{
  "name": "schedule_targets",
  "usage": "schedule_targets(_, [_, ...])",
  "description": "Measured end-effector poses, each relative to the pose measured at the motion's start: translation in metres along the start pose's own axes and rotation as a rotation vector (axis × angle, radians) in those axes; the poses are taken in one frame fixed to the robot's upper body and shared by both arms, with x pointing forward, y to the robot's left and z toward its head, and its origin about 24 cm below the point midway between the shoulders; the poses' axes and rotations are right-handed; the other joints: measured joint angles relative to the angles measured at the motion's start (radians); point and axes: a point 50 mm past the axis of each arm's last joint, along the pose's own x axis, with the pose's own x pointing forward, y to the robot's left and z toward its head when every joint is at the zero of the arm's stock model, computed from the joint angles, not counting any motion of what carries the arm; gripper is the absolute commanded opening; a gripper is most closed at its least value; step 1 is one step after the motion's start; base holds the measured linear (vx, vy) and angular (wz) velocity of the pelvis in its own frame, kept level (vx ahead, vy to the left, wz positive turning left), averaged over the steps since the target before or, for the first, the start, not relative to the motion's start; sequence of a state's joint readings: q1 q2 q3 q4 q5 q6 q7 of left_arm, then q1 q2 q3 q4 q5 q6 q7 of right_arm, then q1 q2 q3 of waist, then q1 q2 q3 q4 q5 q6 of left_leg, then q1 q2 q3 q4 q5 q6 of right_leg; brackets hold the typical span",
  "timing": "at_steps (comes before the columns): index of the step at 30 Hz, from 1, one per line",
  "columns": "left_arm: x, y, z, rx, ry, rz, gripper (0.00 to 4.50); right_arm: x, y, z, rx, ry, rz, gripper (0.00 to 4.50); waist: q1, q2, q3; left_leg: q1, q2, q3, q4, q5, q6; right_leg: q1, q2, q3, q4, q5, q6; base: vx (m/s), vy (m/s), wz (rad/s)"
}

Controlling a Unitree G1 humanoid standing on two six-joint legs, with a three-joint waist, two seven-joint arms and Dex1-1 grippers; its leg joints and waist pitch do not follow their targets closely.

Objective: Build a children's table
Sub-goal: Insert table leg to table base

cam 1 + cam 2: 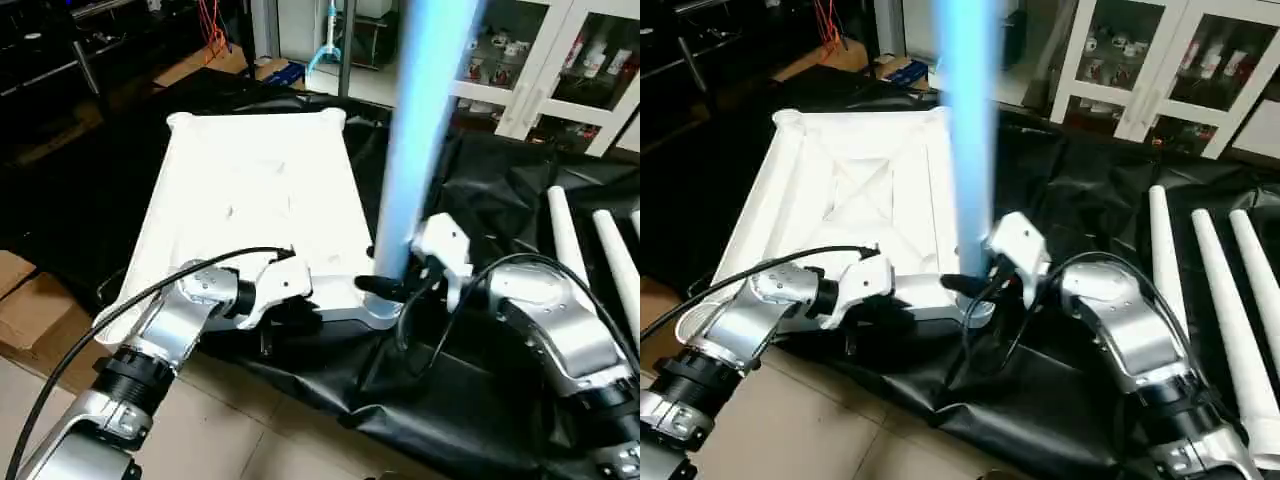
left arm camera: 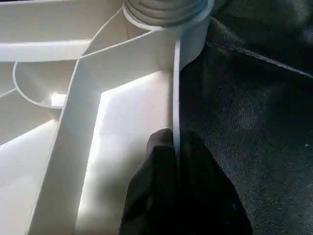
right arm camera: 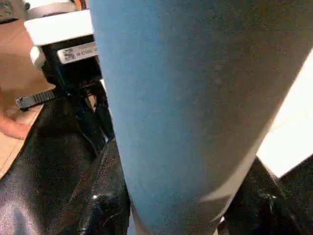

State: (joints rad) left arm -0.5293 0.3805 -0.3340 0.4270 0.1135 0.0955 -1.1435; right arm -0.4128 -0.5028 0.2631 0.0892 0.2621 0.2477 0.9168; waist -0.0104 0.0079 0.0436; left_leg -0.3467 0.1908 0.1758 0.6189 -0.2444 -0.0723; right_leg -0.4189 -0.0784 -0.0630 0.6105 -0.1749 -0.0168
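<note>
Table top (image 1: 855,190): lies underside up on a sheet (image 1: 1080,200), left of centre. Leg (image 1: 968,130): stands upright in the top's near right corner socket. Spare legs (image 1: 1205,290): three, lying side by side on the sheet, far right. Cabinet (image 1: 1160,60): behind, right. Cardboard box (image 1: 35,305): on the floor, left.

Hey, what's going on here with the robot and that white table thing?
The robot is assembling a children's table. The table top lies underside up on black sheeting. The left gripper pinches the top's near rim, steadying it. The right gripper holds an upright leg at the near corner socket. Three more legs lie on the sheeting to the right.
</note>
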Motion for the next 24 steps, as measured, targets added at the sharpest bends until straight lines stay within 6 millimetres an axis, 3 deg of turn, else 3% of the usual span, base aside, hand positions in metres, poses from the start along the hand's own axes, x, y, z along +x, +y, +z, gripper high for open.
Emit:
schedule_targets(12, [-0.002,0.0,-0.003,-0.007,0.006,0.006,0.01,0.009,-0.01,-0.004,0.143,-0.073,-0.032,1.88,-0.01,-0.003,-0.002,0.001,0.0,0.0,0.002,0.0,0.0,0.001,0.0,0.0,0.001,0.001,-0.001,0.0,0.0,0.0])
schedule_targets(20, [-0.001,-0.001,-0.002,-0.007,0.007,0.004,0.01,0.001,-0.009,-0.013,0.212,-0.112,-0.065,1.88,-0.008,-0.005,-0.005,0.001,0.0,0.0,0.002,0.0,0.0,0.001,0.0,0.0,0.001,0.001,-0.001,0.0,0.0,0.0])
schedule_targets(24, [0.001,-0.004,-0.003,-0.007,0.009,-0.006,0.01,-0.005,-0.005,-0.019,0.23,-0.124,-0.08,1.88,-0.005,-0.007,-0.013,0.001,0.0,0.0,0.002,-0.001,0.002,0.001,0.0,0.0,0.001,0.0,-0.002,0.0,0.0,0.0])
